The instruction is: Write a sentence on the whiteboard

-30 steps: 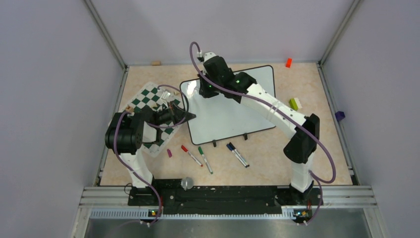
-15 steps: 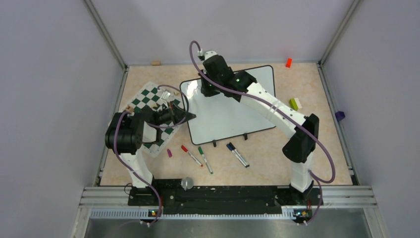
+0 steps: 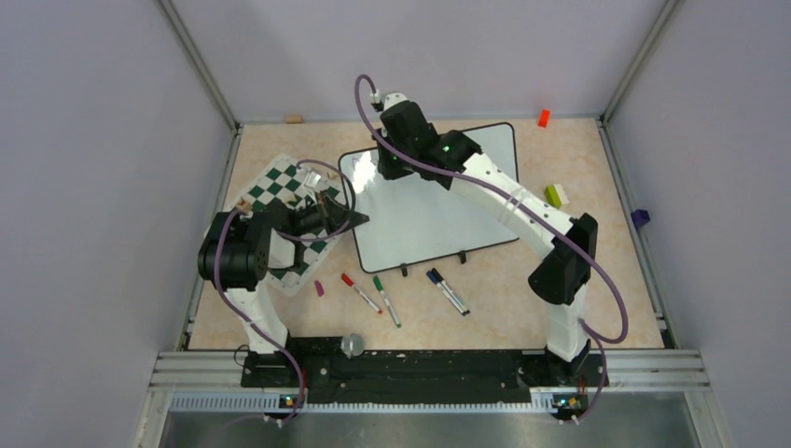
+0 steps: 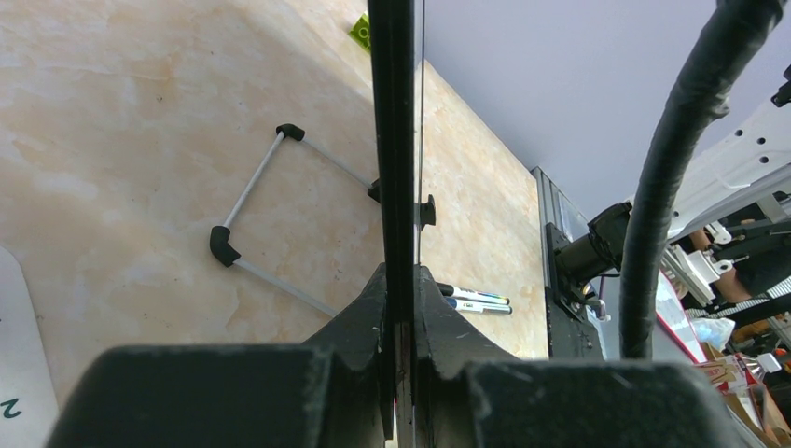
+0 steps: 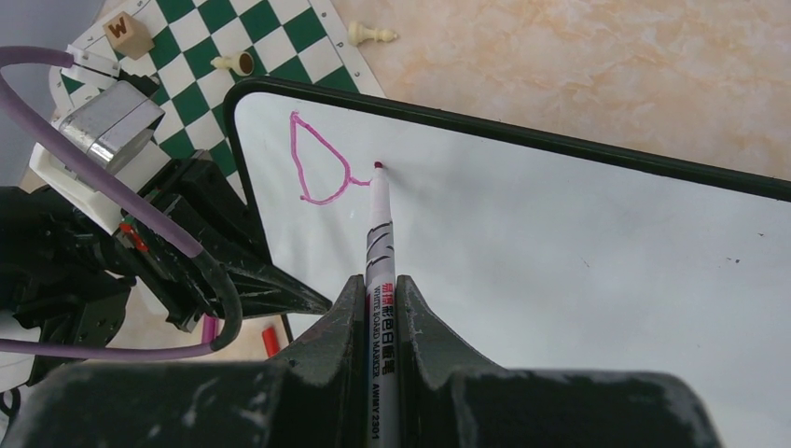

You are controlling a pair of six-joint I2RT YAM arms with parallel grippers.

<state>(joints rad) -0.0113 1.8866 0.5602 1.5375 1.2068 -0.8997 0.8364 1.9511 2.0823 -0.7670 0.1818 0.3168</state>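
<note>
The whiteboard [image 3: 438, 210] lies tilted mid-table, glossy white with a thin black frame. Of the sentence, only one pink "D" outline [image 5: 317, 170] shows near the board's far left corner. My right gripper [image 5: 378, 285] is shut on a white whiteboard marker [image 5: 380, 238]. Its pink tip [image 5: 378, 166] touches the board just right of the D. My left gripper [image 4: 401, 280] is shut on the board's black left edge [image 4: 399, 140]. In the top view that left gripper [image 3: 357, 221] sits at the board's left side, and the right gripper [image 3: 392, 171] is over the far left corner.
A green-and-white chess mat [image 3: 284, 191] lies left of the board, with a wooden letter block [image 5: 129, 34] and a pawn [image 5: 371, 35]. Red [image 3: 359, 291], green [image 3: 386, 299] and blue [image 3: 448, 291] markers lie in front. A purple cap [image 3: 319, 288], an orange block [image 3: 543, 118] and a green block [image 3: 556, 194] are scattered about.
The right wrist has crept slightly up and left over the board's far left corner. The left arm and the board have not moved.
</note>
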